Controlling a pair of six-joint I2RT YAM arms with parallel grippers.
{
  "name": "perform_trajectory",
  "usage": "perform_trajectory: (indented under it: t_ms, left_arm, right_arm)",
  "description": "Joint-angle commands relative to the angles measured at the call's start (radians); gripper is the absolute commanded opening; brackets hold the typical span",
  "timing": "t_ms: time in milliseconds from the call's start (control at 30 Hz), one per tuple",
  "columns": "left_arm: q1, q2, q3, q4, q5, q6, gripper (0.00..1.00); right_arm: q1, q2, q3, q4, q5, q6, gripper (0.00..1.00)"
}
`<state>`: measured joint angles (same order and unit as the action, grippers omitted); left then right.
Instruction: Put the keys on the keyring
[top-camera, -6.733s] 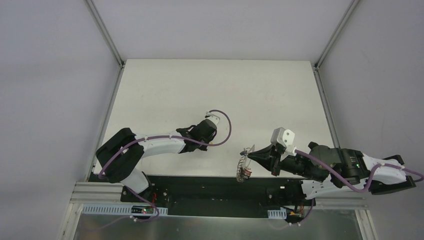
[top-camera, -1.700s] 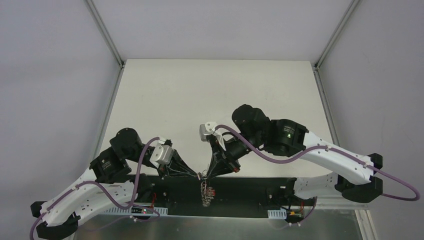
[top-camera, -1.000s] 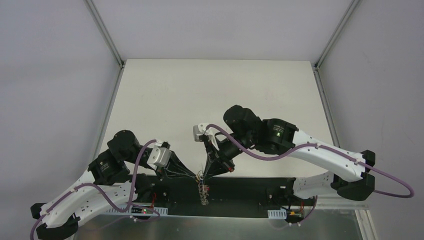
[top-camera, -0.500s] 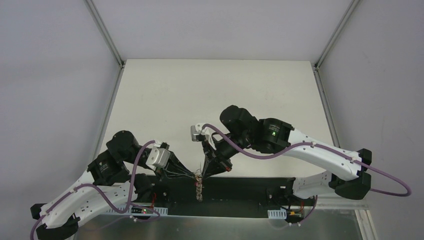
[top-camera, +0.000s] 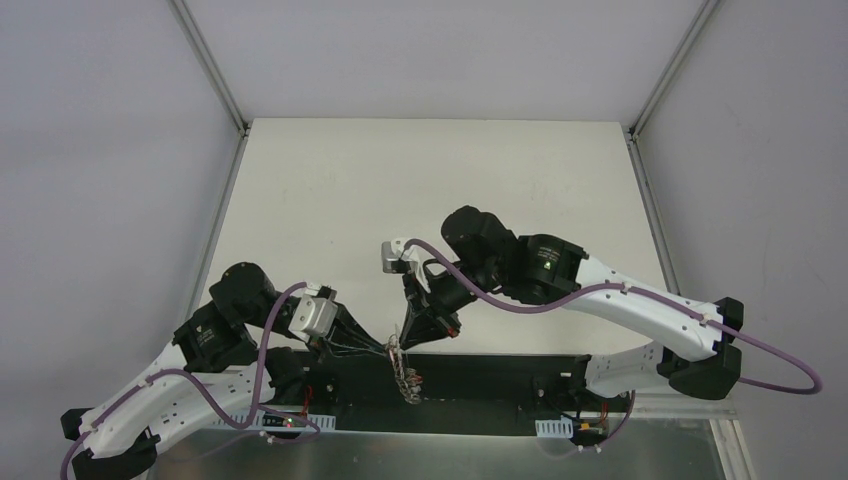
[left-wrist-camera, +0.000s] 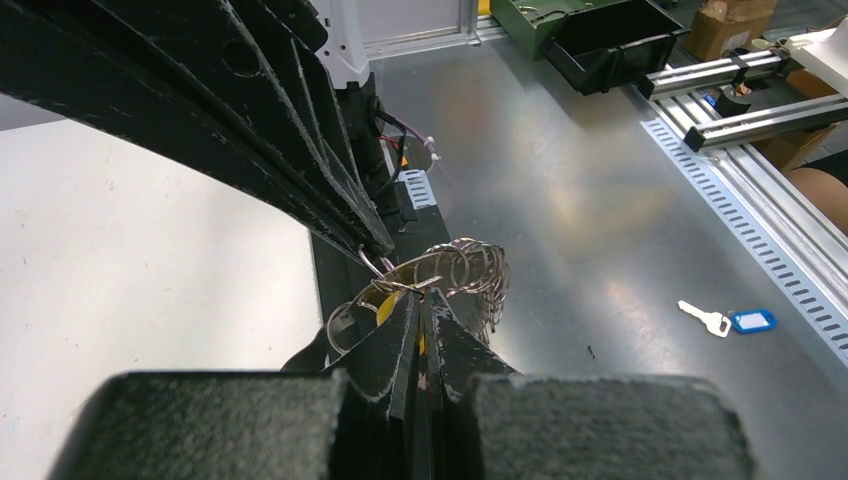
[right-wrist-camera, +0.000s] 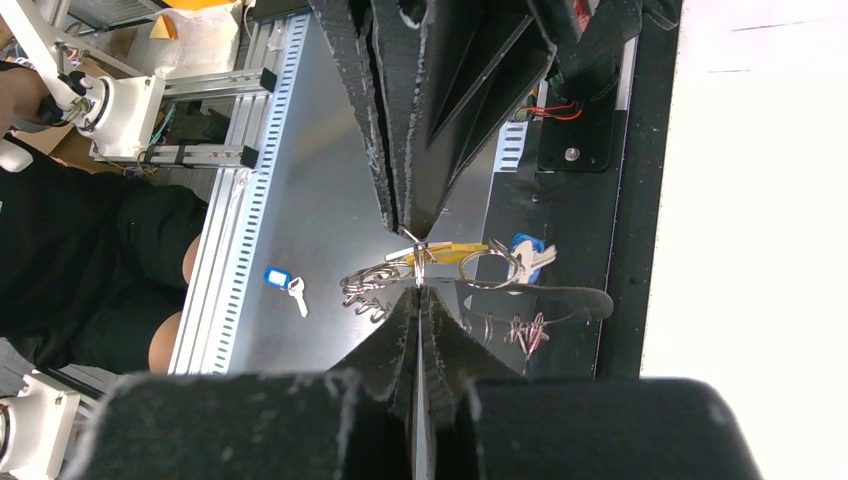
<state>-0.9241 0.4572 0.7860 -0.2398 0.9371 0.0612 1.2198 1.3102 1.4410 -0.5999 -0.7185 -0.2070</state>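
Both grippers meet tip to tip over the table's near edge. My left gripper (top-camera: 388, 343) is shut on silver wire; a yellow-headed key's yellow shows between its fingers (left-wrist-camera: 455, 335). My right gripper (top-camera: 403, 340) is shut on the keyring (right-wrist-camera: 490, 268), pinching its thin wire. The keyring's cluster of silver loops (left-wrist-camera: 463, 274) and small keys (top-camera: 408, 372) hangs below the tips. In the right wrist view the yellow key (right-wrist-camera: 458, 249) and a blue-headed key (right-wrist-camera: 526, 250) sit by the ring. The red-headed key cannot be made out.
The white table (top-camera: 440, 190) lies behind the grippers. Below them are the black base rail (top-camera: 500, 375) and a metal floor (left-wrist-camera: 600, 220). A loose key with a blue tag (left-wrist-camera: 735, 320) lies on that floor, also in the right wrist view (right-wrist-camera: 284, 284). A person in black (right-wrist-camera: 80, 270) sits beside it.
Both arms have come together from apart and stay joined at the tips. In the last second the pair shifted slightly left, and the hanging cluster swung a little.
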Motion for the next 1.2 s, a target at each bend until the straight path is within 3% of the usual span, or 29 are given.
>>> perform_trajectory:
  t_ms: [0,867,1167]
  left_arm:
    - [-0.01,-0.01,-0.011,0.046,0.03,0.014,0.0]
    - [-0.01,0.001,-0.016,0.047,0.032,0.014,0.0]
    - [-0.009,0.012,-0.027,0.047,0.008,0.019,0.0]
  right_arm:
    - [-0.014,-0.028,-0.002,0.107,0.015,0.03,0.0]
    - [-0.022,-0.195,-0.176,0.366,0.153,0.065,0.0]
    - [-0.022,-0.287,-0.303,0.569,0.209,0.088,0.0]
